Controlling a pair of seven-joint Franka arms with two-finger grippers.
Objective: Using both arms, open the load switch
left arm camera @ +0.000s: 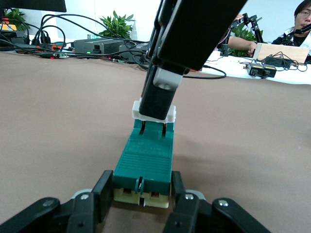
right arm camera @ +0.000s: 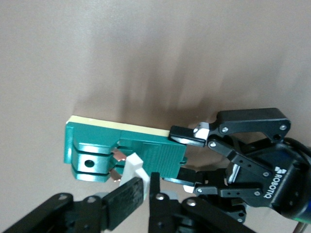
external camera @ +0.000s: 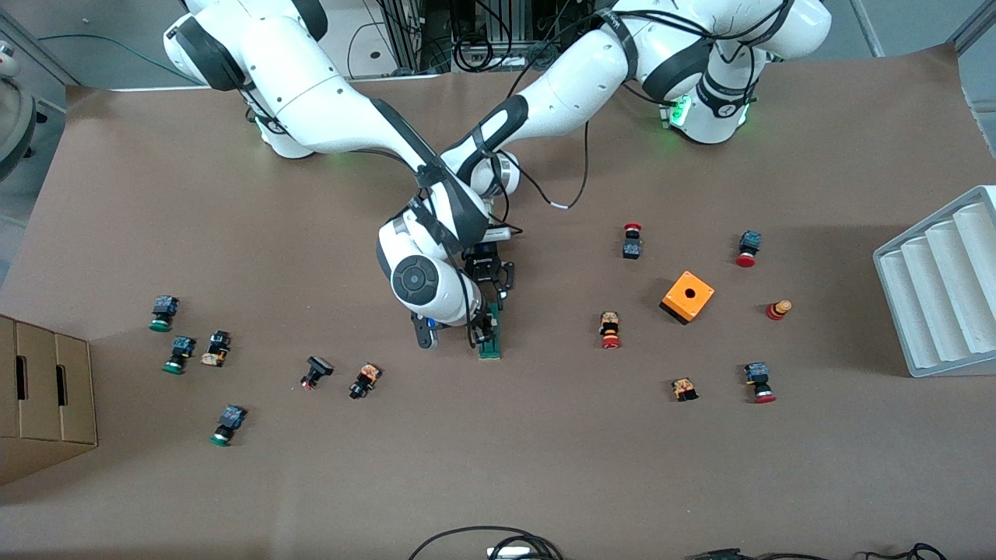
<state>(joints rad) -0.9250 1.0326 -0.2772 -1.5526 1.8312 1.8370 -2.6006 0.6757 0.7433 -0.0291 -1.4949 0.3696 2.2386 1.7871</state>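
Load switch (external camera: 491,340) flat on desk (external camera: 498,467), mid-desk, well apart from orange box (external camera: 688,297). Pinched at one end between left gripper (left arm camera: 142,194) fingers. White lever (right arm camera: 134,166) pinched by right gripper (right arm camera: 147,194) fingers over switch.

I work in a robotics lab: my two white arms (external camera: 327,101) are bolted to a brown-covered table (external camera: 233,482), cables (left arm camera: 73,41) and electronics boxes (left arm camera: 99,46) crowd its edge, and a seated person (left arm camera: 301,22) watches beside potted plants (left arm camera: 116,22).
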